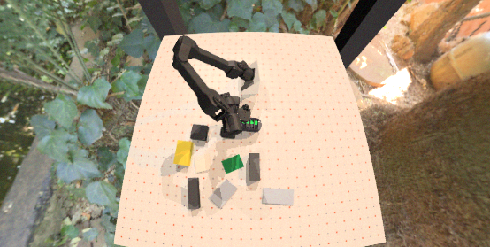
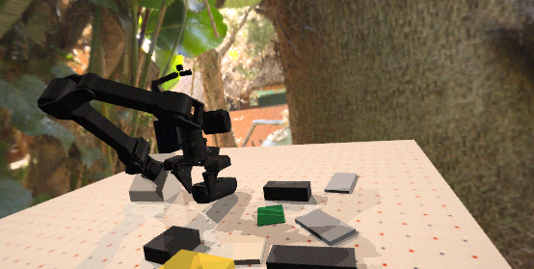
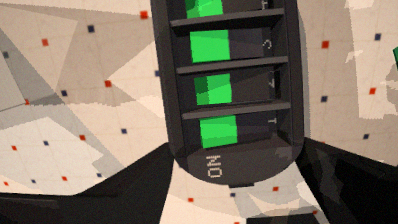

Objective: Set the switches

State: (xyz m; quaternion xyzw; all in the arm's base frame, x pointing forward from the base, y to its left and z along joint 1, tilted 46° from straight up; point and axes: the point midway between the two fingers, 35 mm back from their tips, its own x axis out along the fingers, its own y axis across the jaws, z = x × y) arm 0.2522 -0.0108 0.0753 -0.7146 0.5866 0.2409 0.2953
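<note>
The dark grey controller unit (image 1: pixel 254 125) (image 2: pixel 219 190) (image 3: pixel 255 162) has its switch side towards the wrist camera. My gripper (image 1: pixel 240 122) (image 2: pixel 200 187) (image 3: pixel 232 146) is shut on its long sides near the rounded end marked ON. The unit looks about level, low over or on the bench; contact is not clear. Four rockers, the nearest numbered 1, show in the wrist view with green ends to the left. Green on 2 and 4 is partly shaded; on 1 and 3 it is evenly bright. Which ends are down is hard to tell. The other rockers are out of that view and the underside label is hidden.
A black block (image 1: pixel 199 133) (image 2: pixel 172 245), yellow block (image 1: pixel 183 152) (image 2: pixel 198 260), beige plate (image 1: pixel 201 162), green plate (image 1: pixel 233 164) (image 2: pixel 271 215), dark blocks (image 1: pixel 254 167) (image 1: pixel 194 193) and grey plates (image 1: pixel 224 193) (image 1: pixel 278 196) lie on the bench. A pale grey block (image 2: pixel 145 195) is near the arm's base.
</note>
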